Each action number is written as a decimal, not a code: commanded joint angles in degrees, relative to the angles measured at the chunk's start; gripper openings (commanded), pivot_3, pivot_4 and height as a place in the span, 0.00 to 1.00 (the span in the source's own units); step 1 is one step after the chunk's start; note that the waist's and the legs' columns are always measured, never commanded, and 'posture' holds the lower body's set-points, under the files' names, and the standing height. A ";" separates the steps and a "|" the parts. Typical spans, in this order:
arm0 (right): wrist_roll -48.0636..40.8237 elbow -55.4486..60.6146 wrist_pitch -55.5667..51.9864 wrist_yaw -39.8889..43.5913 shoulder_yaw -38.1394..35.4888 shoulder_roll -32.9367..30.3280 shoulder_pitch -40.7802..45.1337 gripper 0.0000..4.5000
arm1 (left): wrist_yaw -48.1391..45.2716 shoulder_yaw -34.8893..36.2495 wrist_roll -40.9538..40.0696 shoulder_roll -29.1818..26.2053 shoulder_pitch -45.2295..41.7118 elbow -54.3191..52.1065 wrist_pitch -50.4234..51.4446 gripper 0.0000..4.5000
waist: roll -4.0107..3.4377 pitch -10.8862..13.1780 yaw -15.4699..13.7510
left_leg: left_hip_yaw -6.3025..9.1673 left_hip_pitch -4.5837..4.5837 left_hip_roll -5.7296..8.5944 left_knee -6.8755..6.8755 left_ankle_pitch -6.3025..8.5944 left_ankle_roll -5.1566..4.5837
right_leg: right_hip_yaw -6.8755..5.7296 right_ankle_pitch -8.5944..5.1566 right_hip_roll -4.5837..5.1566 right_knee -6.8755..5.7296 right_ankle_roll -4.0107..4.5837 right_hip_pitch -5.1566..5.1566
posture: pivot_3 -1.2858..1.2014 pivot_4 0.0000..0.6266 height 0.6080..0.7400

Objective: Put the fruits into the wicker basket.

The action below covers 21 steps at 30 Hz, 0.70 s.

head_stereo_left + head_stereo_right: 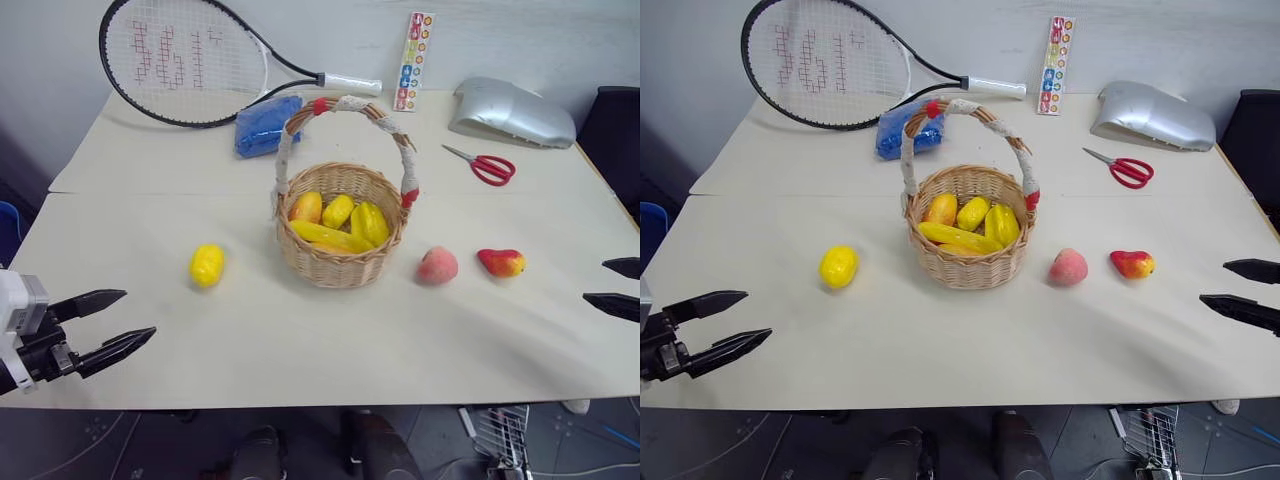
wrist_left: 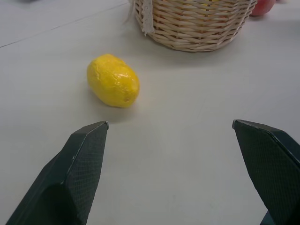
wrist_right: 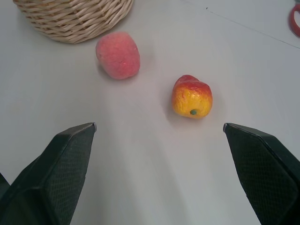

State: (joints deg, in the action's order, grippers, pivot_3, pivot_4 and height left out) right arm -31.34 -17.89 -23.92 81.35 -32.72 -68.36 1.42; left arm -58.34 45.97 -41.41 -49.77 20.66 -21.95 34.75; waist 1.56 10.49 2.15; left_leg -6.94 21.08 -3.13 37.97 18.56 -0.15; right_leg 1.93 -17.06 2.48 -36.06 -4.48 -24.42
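The left gripper (image 1: 118,321) is hanging with its jaws spread wide and empty over the table's near left edge, facing the yellow lemon (image 1: 207,265) lying well apart from it, and the right gripper (image 1: 618,287) is likewise gaping empty at the near right edge, facing the red-and-yellow mango (image 1: 502,262) and the fuzzy peach (image 1: 437,266) beside it. The wicker basket (image 1: 342,262) is standing mid-table between these fruits, already holding several yellow and orange pieces. By my reading, three fruits are waiting on the cream table (image 1: 300,350), so the job is only partly done.

Head cameras overlook table (image 1: 300,340); wrist cameras skim it, sharing basket (image 2: 197,28).
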 commanded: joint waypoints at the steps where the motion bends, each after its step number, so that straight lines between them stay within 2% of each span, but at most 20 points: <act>1: 0.14 1.73 0.37 -0.16 -0.29 0.29 0.39 1.00 | -0.23 1.86 -1.70 -0.02 0.23 -1.46 0.55 0.99 | 0.00 0.00 -0.02 | 0.00 0.00 0.00 0.00 0.00 0.00 | 0.00 0.00 0.00 0.00 0.00 0.00 | 0.52 0.24 1.00; 21: 1.77 3.08 2.40 -3.83 -0.40 2.44 -2.10 1.00 | 1.97 -2.52 1.85 -1.31 -2.53 -0.63 0.55 0.99 | -0.03 -0.01 -0.04 | 0.00 0.00 0.01 0.00 -0.01 0.03 | 0.00 0.01 0.00 -0.01 -0.01 0.00 | 0.52 0.24 1.00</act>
State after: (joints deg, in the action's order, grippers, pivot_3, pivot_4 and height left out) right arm -29.61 -15.77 -22.36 77.88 -31.84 -66.22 -0.59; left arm -56.44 43.46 -40.00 -50.55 18.33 -21.97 36.15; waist 1.52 10.47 2.10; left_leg -6.94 21.08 -3.11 37.97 18.55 -0.12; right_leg 1.93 -17.06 2.48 -36.06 -4.50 -24.42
